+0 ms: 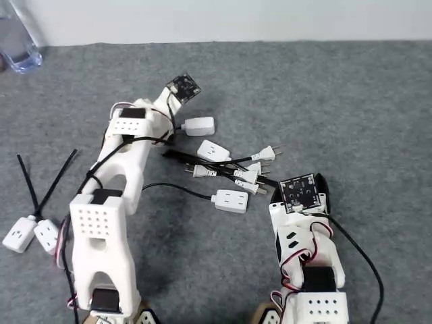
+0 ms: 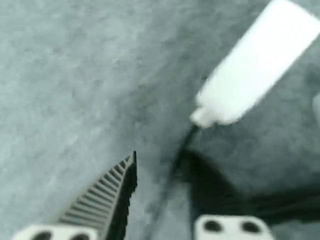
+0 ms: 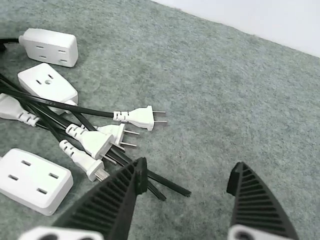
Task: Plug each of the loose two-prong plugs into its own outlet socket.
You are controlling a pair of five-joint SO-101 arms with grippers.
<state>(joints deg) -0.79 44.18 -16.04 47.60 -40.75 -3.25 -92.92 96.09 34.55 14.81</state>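
Observation:
Several white two-prong plugs on black cords lie bunched mid-table: one [image 3: 142,116] points its prongs outward, with others [image 3: 95,142] beside it and the same cluster [image 1: 248,174] seen from above. Three white outlet sockets lie around them [image 3: 50,46] [image 3: 47,82] [image 3: 32,180]. My right gripper [image 3: 189,180] hovers open just short of the plugs, holding nothing. My left gripper [image 2: 165,170] is open and low over the carpet, close to the cord end of a white outlet socket [image 2: 255,65], which lies at the far side of the pile [image 1: 198,125].
Two more white sockets [image 1: 32,233] with black cords lie at the left edge beside the left arm's base. A clear bottle [image 1: 17,40] stands at the back left corner. Grey carpet to the right and at the back is bare.

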